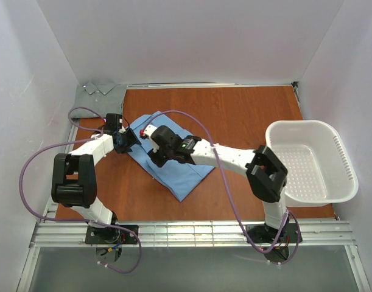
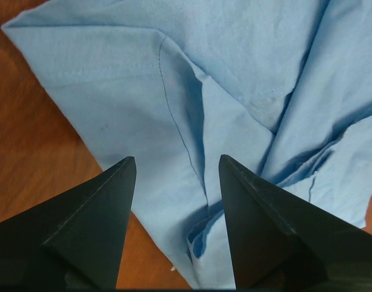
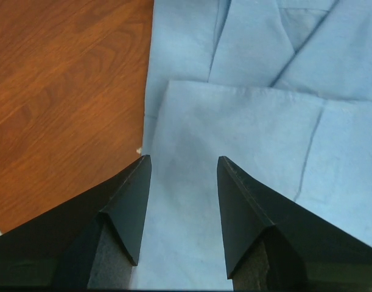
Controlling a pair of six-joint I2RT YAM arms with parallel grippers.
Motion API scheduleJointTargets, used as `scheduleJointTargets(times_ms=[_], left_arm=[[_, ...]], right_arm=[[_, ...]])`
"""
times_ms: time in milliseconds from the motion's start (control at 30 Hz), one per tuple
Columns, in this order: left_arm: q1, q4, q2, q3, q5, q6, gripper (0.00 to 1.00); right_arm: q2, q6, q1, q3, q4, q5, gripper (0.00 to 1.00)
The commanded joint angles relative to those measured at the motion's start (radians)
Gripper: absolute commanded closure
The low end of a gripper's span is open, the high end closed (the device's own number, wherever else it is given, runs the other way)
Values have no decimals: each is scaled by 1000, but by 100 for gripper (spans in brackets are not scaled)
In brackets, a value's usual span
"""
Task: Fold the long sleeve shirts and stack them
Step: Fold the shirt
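On the left-ctr part of the wooden table (image 1: 246, 115), the light blue shirt (image 1: 182, 173) lies folded into a rough oblong. It sits at a slant, one short end toward the far left, the other toward the near edge. Cloth is mostly flat, layers overlapping w/ straight folded edges. In the left wrist view a stitched seam runs down the cloth, a flap folds over beside it, and a small bunched tuck sits low by the shirt's edge; bare wood to the left. In the right wrist view a flat top panel ends in a straight edge across the frame, w/ more layers past it and wood to the left.

L gripper (image 2: 177, 158) is over the shirt's far-left end, jaws apart, holding nothing; cloth shows through the gap. Can't tell if the tips touch the cloth. R gripper (image 3: 184, 157) is just beside it over the shirt's far half, jaws also apart w/ no grip, blue cloth seen btw the fingers (image 3: 125, 207); the shirt's edge runs just by one of them. Purple cables (image 1: 27, 176) loop off both arms (image 1: 228, 158).

White plastic basket (image 1: 298, 124) sits well apart at the table's right side, seemingly overhanging the edge. Grey folded cloth (image 1: 100, 89) at the far-left corner. White walls (image 1: 192, 36) around.
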Motion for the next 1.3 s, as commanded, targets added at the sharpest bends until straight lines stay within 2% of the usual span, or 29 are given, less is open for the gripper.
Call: scheduleJointTargets(times_ms=[0,100,367,900,1000,1100,1167,1267], left_arm=[[16,60,19,26,7,56,48],[24,83,42,3,35,49,50],[34,74,75,-5,46,49,50],[34,57,91,-5,37,53,51],[34,55,93,-5,35,53,51],[34,55,95,-5,35,54,51],[34,52,96,-4,23,53,51],[34,51,95,-4,17,53,51]], right_arm=[[86,-12,16,129,-15,49,59],[169,-14,27,210,-27,55,59],[281,17,44,259,-32,93,59],[330,14,69,279,-30,92,62],[335,8,69,278,-30,101,69],[326,1,69,273,-30,90,83],[321,-9,73,273,-28,83,98],[311,-18,79,264,-28,72,99]])
